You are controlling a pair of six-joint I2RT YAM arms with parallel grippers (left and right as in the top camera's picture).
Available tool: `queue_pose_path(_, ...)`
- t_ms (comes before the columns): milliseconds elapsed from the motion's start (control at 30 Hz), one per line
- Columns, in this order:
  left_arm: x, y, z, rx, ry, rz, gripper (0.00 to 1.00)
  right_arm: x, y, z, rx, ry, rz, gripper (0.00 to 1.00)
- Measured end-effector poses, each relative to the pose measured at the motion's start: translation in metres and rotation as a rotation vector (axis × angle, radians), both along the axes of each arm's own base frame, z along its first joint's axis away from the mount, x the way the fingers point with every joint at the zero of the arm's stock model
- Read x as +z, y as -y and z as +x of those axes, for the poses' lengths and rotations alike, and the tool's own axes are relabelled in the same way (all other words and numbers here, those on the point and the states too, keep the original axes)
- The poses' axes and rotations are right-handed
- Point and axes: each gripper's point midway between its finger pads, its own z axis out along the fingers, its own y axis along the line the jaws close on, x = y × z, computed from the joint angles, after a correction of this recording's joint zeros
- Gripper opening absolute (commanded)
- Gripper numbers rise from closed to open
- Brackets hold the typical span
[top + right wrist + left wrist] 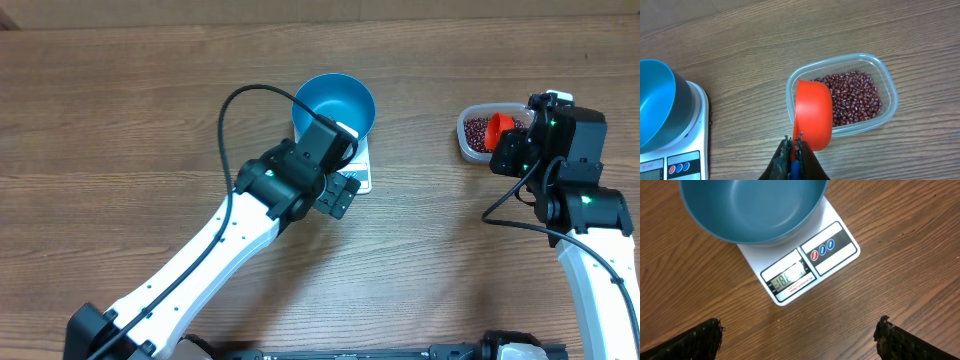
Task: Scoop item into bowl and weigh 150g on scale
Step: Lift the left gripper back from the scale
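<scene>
**Empty bowl on scale; scoop at the bean tub**

The blue bowl [335,105] sits on the white scale [832,255], covering its far half. The bowl holds nothing. The display shows digits partly washed out by glare. The left pincer [799,330] hangs over the wooden counter [120,120] just in front of the scale, its fingers spread wide with nothing between them. Well apart to the right, the beans [855,95] lie in a clear tub [891,97]. The right pincer [794,150] is clamped on the handle of a red scoop [813,112], which is tilted over the tub's near-left rim.

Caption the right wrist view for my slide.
Closed right pincer holds red scoop at tub of beans; blue bowl sits on scale.
</scene>
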Motion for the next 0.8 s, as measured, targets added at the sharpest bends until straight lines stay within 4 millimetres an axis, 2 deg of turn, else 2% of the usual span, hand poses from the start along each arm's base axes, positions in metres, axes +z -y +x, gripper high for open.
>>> queue_pose_path(133,0.018,-0.006,-0.004,0.01,0.028,-0.028,1.0,0.0,0.0,0.0,0.0,0.001,0.0,0.04)
queue_pose_path(333,0.057,-0.016,-0.005,0.028,0.127,-0.101,0.99,-0.001,0.0,-0.001,-0.001,-0.005,0.0,0.04)
queue_pose_path(467,0.073,-0.02,-0.011,0.029,0.176,-0.138,1.0,-0.001,0.0,-0.001,0.0,-0.007,0.0,0.04)
queue_pose_path(567,0.07,-0.025,-0.016,0.032,0.201,-0.154,1.0,-0.001,0.0,-0.001,0.0,-0.008,0.001,0.04)
queue_pose_path(667,0.06,-0.031,-0.024,0.043,0.207,-0.167,1.0,-0.001,0.0,-0.001,0.0,-0.008,0.001,0.04)
queue_pose_path(800,0.059,-0.036,-0.03,0.054,0.232,-0.194,1.0,-0.001,0.0,-0.001,-0.001,-0.007,0.001,0.04)
